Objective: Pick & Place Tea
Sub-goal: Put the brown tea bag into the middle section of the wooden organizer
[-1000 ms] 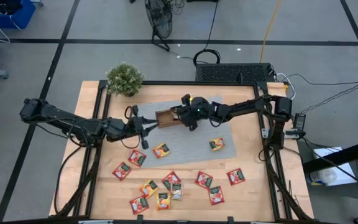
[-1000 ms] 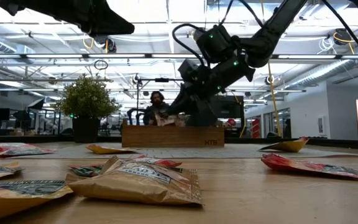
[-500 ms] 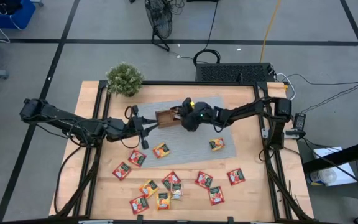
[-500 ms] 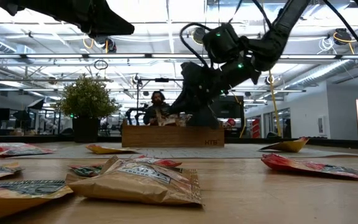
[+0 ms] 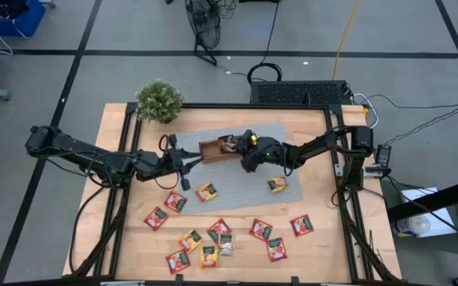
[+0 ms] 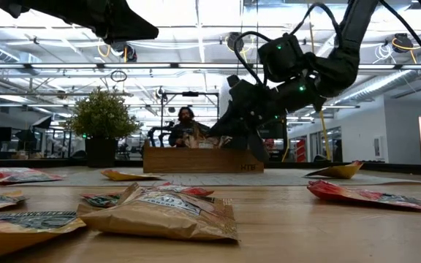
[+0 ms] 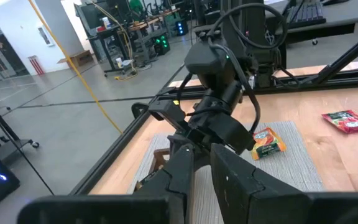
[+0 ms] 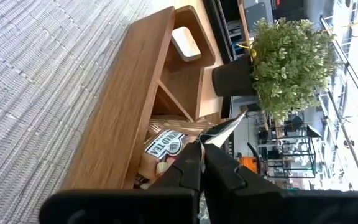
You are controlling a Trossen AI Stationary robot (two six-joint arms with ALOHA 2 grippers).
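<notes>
A brown wooden tray (image 5: 211, 151) lies on the grey mat, with tea packets (image 5: 229, 141) piled in its right-end compartment. In the right wrist view these packets (image 8: 164, 147) show inside the tray (image 8: 135, 93), and one silvery packet edge (image 8: 226, 126) sticks up. My right gripper (image 5: 243, 152) (image 8: 204, 149) is shut at the tray's right end, pointing at that compartment. My left gripper (image 5: 191, 161) (image 7: 201, 165) hangs just left of the tray, fingers slightly apart with nothing between them. Several red, green and orange tea packets (image 5: 206, 191) lie flat on the table nearer the front. My right gripper's shut fingertips (image 8: 194, 152) stand right beside the upturned packet edge (image 8: 226, 126) in the tray's right-end compartment, coming nearly level from the table's right side. I cannot tell whether they touch it.
A potted plant (image 5: 160, 101) stands at the far left corner. One orange packet (image 5: 277, 184) lies on the grey mat (image 5: 289, 163) to the right. Red packets (image 5: 301, 226) and others are scattered across the near half of the table. A person sits in the room beyond (image 6: 186, 126).
My right gripper has drawn back from above the tray toward the table's right edge and sunk a little, rolling about its own line and staying shut. The tray and its packets have kept their place.
</notes>
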